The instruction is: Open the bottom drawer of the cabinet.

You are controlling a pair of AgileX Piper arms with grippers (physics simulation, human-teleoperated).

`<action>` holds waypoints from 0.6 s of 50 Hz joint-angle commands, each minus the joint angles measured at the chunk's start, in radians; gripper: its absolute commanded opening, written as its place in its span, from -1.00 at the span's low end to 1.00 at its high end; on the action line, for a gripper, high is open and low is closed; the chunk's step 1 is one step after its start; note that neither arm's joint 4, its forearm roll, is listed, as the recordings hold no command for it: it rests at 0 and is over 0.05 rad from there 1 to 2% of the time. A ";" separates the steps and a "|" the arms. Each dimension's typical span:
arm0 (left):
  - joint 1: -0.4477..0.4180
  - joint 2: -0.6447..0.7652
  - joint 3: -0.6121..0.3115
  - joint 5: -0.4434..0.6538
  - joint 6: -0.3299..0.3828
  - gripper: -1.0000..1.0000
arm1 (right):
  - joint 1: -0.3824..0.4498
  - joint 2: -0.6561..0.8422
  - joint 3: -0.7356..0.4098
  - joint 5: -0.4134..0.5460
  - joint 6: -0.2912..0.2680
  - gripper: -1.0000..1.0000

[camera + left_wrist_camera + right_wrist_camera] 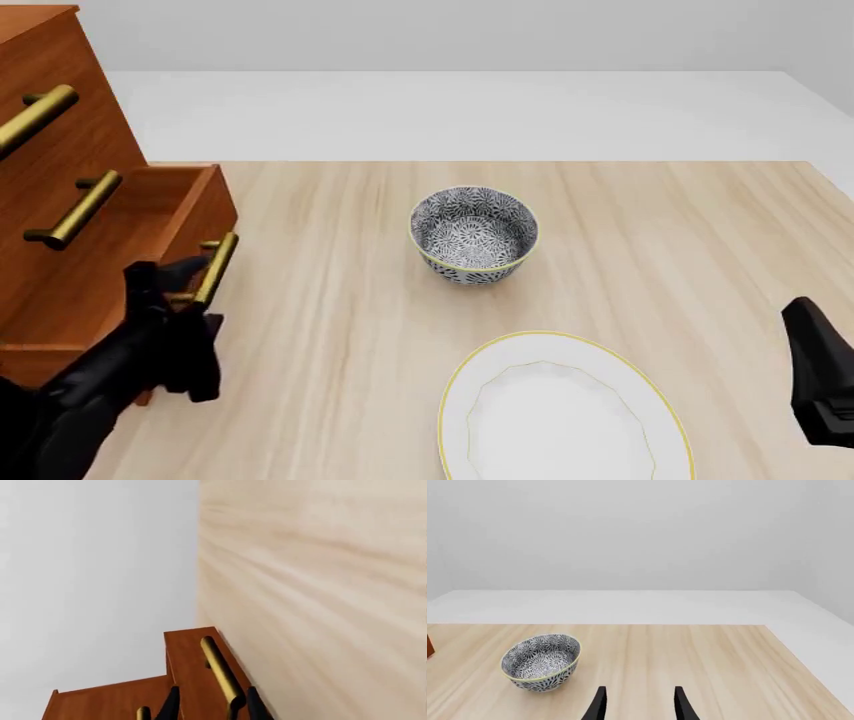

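Progress: reddish-brown wooden bottom drawer [160, 225] at table's left edge stands partly out of cabinet [54, 120] | my left gripper [187, 290] is open around its brass bar handle [214, 268] | right gripper [639, 705] parted, idle | pulling done, I judge

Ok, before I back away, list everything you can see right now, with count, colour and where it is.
cabinet: one, reddish-brown wood, far left of the table, three stacked drawers
bottom drawer: one, reddish-brown, plain wood inside, pulled partly out toward the table's middle
brass bar handles: three, one per drawer; the bottom drawer's handle sits between the left gripper's fingers
bowl: one, dark blue and white pattern with a yellow rim, upright near the table's centre
plate: one, white with a thin yellow rim, near edge, in front of the bowl
table: one, light wood
left gripper: black, at the bottom drawer's handle
right gripper: black, open, holding nothing, low at the right side
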 commanded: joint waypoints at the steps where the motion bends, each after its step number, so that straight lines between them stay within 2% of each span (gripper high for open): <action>1: -0.024 -0.098 0.070 -0.021 -0.003 1.00 | 0.000 0.000 0.000 -0.002 0.001 1.00; 15: -0.057 -0.290 0.144 0.078 -0.013 1.00 | 0.000 0.000 0.000 -0.003 0.001 1.00; 23: -0.076 -0.435 0.153 0.203 -0.014 1.00 | 0.001 0.000 -0.002 -0.004 0.000 1.00; 30: -0.102 -0.632 0.153 0.373 -0.029 1.00 | 0.002 0.000 -0.002 -0.005 0.000 1.00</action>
